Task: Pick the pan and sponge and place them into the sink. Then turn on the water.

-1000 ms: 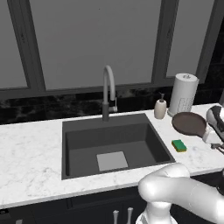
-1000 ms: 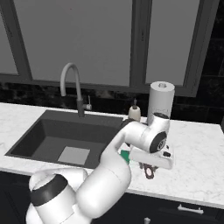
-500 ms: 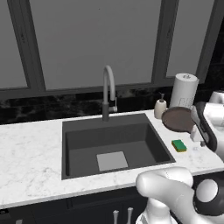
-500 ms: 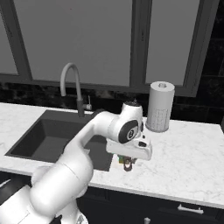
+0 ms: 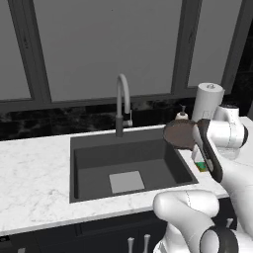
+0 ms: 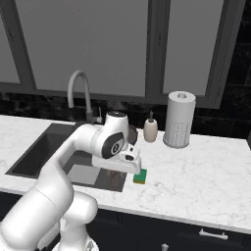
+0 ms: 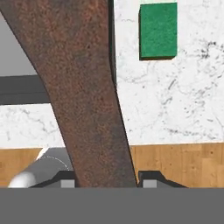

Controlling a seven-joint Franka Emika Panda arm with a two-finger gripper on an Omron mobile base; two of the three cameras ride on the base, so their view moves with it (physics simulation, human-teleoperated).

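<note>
- In the hand view, the pan (image 7: 83,87) handle runs up from between the gripper (image 7: 107,179) fingertips at the bottom edge, so the jaws are clamped on it and the pan hangs lifted off the counter.
- Just beyond, in the upper right of that view, the sponge (image 7: 158,29) lies flat on the white marble counter (image 7: 175,105), apart from the pan and not yet touched.
- In the left base view, the pan's round bowl (image 5: 180,134) now sits right of centre, over the right rim of the sink (image 5: 99,158); 1 second ago it was further right, in front of the paper towel roll (image 5: 207,101), so the arm has carried it toward the basin.
- In the right base view the arm has swung left across the frame, uncovering the sponge (image 6: 140,176) on the counter beside the sink's corner; the pan itself is mostly hidden behind the wrist there, as far as I can tell.
- Judging by this, the pan is nearly over the basin; releasing it comes next, then the sponge.
- Farthest back, the faucet (image 5: 122,106) stands behind the sink with no stream of water.
</note>
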